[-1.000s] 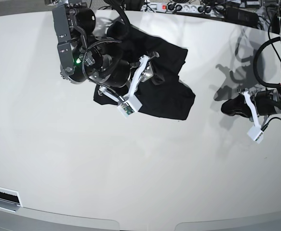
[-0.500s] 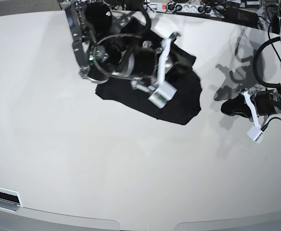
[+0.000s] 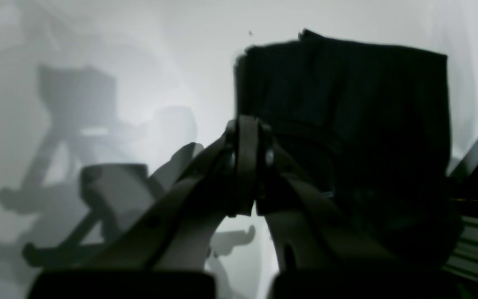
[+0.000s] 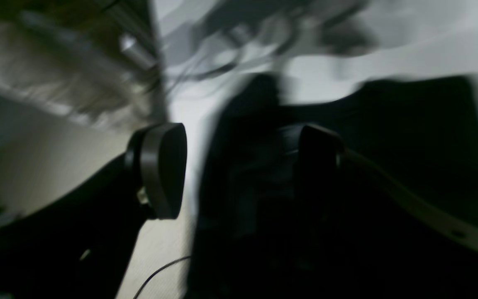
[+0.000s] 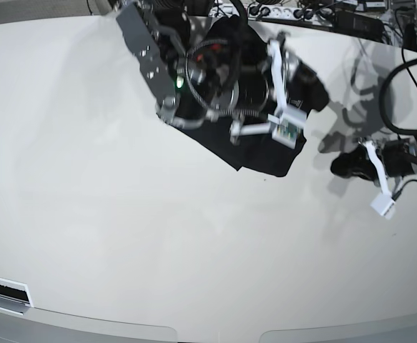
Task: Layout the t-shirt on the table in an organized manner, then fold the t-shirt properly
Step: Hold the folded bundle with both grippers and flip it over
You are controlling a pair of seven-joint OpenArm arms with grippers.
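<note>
So right fingers (image 4: 164, 170) spread wide, black t-shirt (image 4: 409, 137) bunched between them. Left fingers (image 3: 245, 178) pressed together, t-shirt just beyond on worktop (image 3: 160, 50).

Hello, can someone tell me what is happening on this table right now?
A two-armed robot is working on a black t-shirt that lies bunched, not spread flat, at the far side of the white table. The right hand is over the shirt with its jaws wide apart; whether it holds any cloth is unclear. The left hand is shut and empty, off to the side of the shirt.
</note>
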